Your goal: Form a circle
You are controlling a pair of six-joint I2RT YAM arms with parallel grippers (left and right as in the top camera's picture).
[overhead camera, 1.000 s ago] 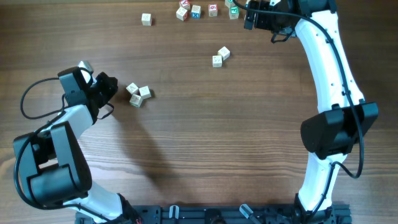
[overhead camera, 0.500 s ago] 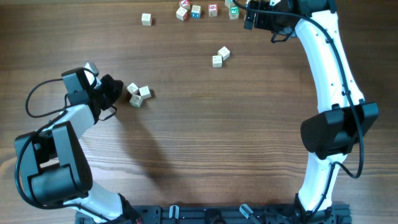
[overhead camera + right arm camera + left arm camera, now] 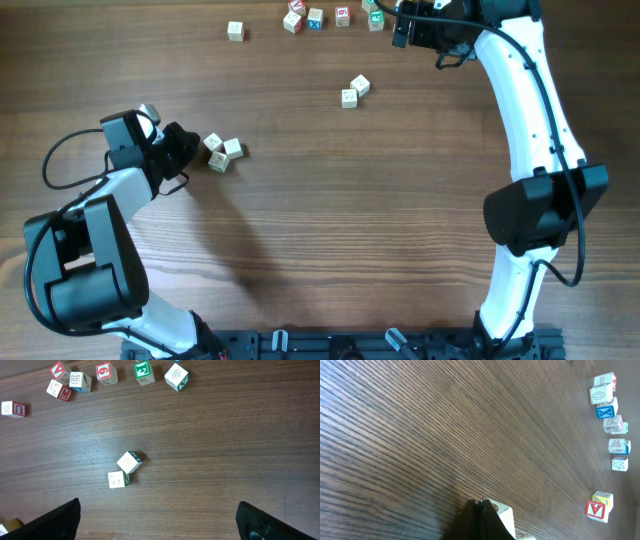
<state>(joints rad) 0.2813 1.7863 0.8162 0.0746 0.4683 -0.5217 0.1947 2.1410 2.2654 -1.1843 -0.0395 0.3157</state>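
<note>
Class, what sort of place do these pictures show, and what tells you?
Probably a robot test bench: a white left arm and right arm at a wooden table, with lettered cubes scattered on it.

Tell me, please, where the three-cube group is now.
In the overhead view, the three-cube group lies left of centre, right beside the left end effector.

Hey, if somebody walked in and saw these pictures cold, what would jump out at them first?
Probably the left gripper, shut, with its tip right beside a tight cluster of three pale cubes. Next comes the row of colourful letter blocks along the far edge, where the right gripper hangs wide open and empty. A lone pair of cubes sits mid-table.
</note>
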